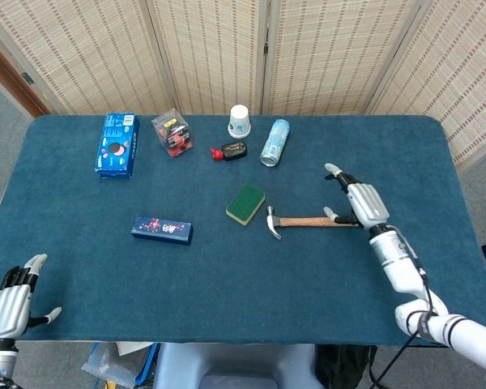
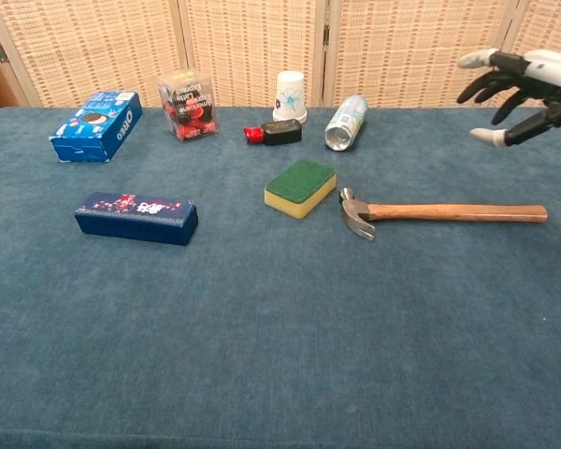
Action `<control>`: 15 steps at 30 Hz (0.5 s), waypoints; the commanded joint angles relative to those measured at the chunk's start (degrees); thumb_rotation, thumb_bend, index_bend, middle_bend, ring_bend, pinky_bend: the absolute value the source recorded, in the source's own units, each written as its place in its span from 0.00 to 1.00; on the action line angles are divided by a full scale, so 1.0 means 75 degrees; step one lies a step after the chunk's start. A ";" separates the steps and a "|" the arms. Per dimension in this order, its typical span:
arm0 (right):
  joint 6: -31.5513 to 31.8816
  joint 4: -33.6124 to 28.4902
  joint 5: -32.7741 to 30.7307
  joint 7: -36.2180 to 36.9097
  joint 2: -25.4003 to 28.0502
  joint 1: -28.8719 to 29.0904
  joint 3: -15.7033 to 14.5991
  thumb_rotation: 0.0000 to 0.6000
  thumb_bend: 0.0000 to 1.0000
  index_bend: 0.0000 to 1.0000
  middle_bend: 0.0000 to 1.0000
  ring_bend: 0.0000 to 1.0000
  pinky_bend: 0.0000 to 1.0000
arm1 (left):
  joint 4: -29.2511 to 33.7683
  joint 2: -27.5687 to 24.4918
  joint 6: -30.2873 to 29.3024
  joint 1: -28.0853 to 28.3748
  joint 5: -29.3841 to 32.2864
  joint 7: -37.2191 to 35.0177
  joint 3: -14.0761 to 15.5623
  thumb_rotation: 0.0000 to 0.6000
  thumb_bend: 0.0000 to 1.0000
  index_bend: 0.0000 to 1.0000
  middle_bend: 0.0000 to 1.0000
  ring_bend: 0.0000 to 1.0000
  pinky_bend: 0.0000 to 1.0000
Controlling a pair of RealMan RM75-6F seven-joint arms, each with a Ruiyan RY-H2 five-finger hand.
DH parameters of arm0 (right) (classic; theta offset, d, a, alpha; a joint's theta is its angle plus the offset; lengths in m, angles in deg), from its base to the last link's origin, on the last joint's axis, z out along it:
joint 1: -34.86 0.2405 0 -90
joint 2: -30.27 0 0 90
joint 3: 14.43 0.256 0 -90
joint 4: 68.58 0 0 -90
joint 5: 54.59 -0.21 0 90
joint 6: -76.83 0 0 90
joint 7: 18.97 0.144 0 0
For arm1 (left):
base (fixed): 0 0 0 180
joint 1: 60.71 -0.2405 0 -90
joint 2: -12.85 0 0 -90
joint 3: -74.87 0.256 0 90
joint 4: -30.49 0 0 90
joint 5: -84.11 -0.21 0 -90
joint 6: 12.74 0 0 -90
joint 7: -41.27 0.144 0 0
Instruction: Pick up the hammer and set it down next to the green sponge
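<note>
Above hammer [image 2: 449,213]: robot hand [image 2: 524,89], fingers spread

Oreo box [image 1: 117,145], snack tub [image 1: 171,134], paper cup [image 1: 240,121], can [image 1: 274,143], flat blue box [image 1: 162,230].

The hammer [image 1: 304,221] lies flat on the desk [image 1: 227,275], its head just beside the green sponge [image 1: 245,204]. The right robot hand [image 1: 360,203] hovers over the handle's end with fingers spread, apparently not touching it.

A blue-clothed table [image 1: 227,292] stands before a woven folding screen [image 1: 219,49], grey floor [image 1: 0,113] at either side.
</note>
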 commanded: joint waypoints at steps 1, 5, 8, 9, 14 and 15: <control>0.0832 -0.1087 -0.0141 -0.1069 0.0902 -0.0879 -0.0337 1.00 0.35 0.04 0.26 0.18 0.29 | 0.0019 -0.0009 0.0012 0.0032 0.0001 -0.0008 -0.0028 1.00 0.13 0.05 0.08 0.15 0.09; 0.1471 -0.1990 -0.0252 -0.1794 0.1621 -0.1603 -0.0645 1.00 0.35 0.10 0.29 0.20 0.29 | 0.0059 0.0056 -0.0071 0.0086 0.0000 0.0008 -0.0134 1.00 0.13 0.05 0.08 0.15 0.09; 0.1983 -0.2552 -0.0284 -0.2032 0.2061 -0.2115 -0.0808 1.00 0.35 0.14 0.30 0.20 0.29 | 0.0119 0.0173 -0.0257 0.0111 -0.0059 0.0034 -0.0242 1.00 0.13 0.05 0.08 0.15 0.09; 0.2148 -0.2727 -0.0255 -0.2027 0.2215 -0.2293 -0.0873 1.00 0.35 0.16 0.30 0.21 0.29 | 0.0148 0.0198 -0.0305 0.0132 -0.0108 0.0031 -0.0268 1.00 0.13 0.05 0.08 0.15 0.09; 0.2723 -0.3096 0.0070 -0.1937 0.2618 -0.2876 -0.1147 1.00 0.35 0.19 0.30 0.21 0.29 | 0.0279 0.0193 -0.0546 0.0189 -0.0322 0.0045 -0.0376 1.00 0.13 0.05 0.06 0.15 0.09; 0.2860 -0.3126 0.0157 -0.1928 0.2652 -0.2992 -0.1192 1.00 0.35 0.19 0.30 0.21 0.29 | 0.0340 0.0169 -0.0600 0.0196 -0.0368 0.0055 -0.0394 1.00 0.13 0.05 0.06 0.15 0.09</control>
